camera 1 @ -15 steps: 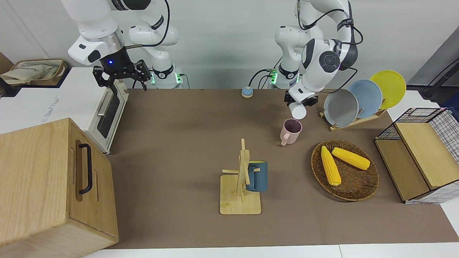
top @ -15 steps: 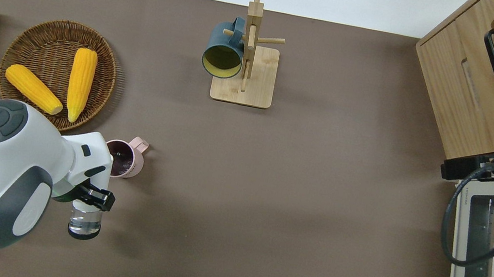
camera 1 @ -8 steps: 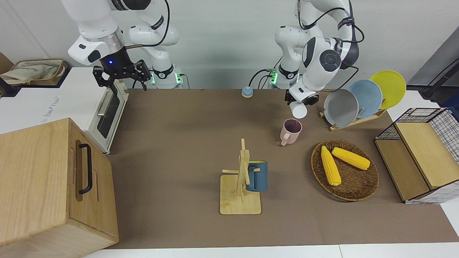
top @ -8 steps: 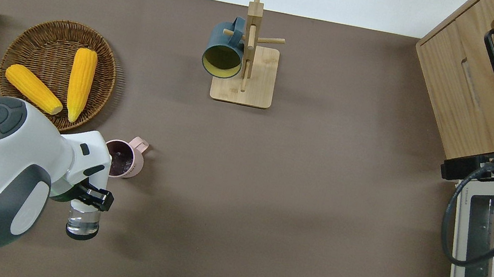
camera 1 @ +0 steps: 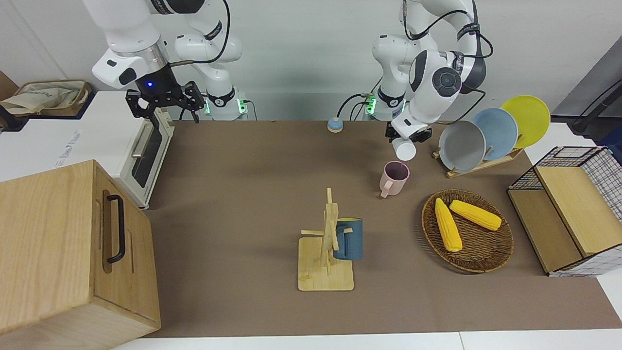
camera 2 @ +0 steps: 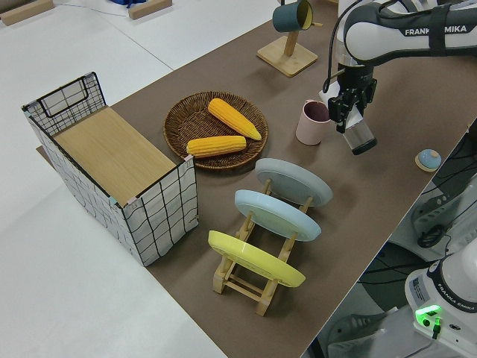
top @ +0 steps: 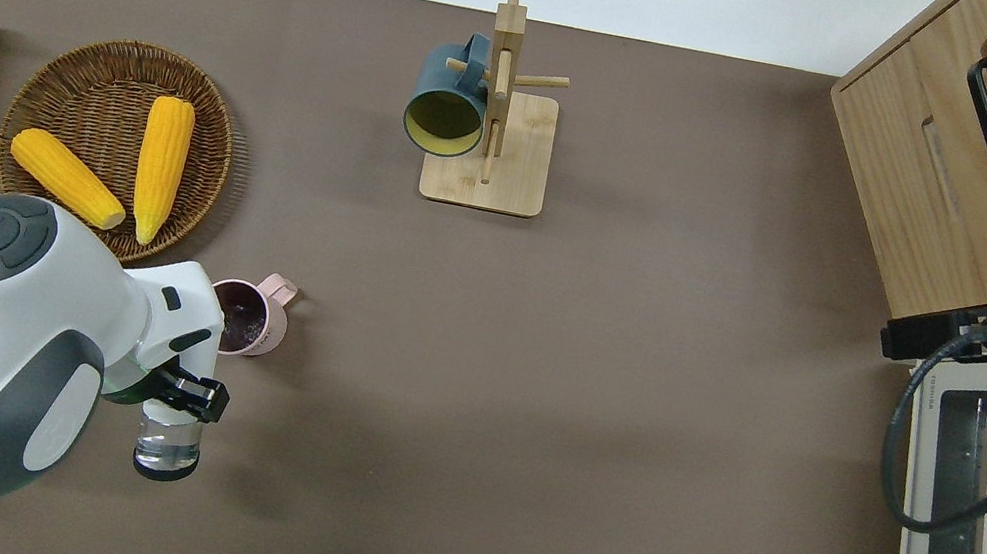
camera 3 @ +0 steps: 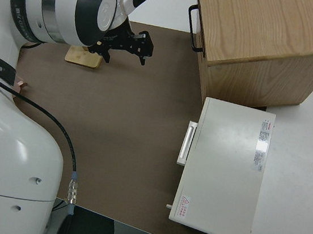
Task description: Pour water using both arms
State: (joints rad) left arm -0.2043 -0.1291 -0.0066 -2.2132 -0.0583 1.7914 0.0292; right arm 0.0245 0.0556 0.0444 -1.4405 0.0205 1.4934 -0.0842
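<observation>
The left gripper (top: pixel 181 393) is up in the air, its fingers pinching a white and clear container (top: pixel 168 443) that is tilted, with its mouth turned toward the robots in the overhead view and its base toward the pink mug (top: pixel 245 320). Seen from above, the container hangs over bare table (top: pixel 586 385), nearer to the robots than the mug and apart from it. The mug stands upright on the table with a dark inside, its handle pointing away from the robots; it sits just beside a wicker basket (top: pixel 85 58) that holds two corn cobs (top: pixel 161 163). Toward the left arm's end of the table a rack holds three plates (camera 1: pixel 493 131), with a wire crate (camera 1: pixel 583 214) nearby. A blue mug (camera 1: pixel 349 238) hangs on a wooden mug tree (camera 1: pixel 326 253) farther from the robots. A small blue knob (camera 1: pixel 334 125) lies close to the robots. The right gripper (camera 1: pixel 164 103) is parked with its fingers spread, by a toaster oven (camera 1: pixel 141 150) and a wooden cabinet (camera 1: pixel 73 248).
</observation>
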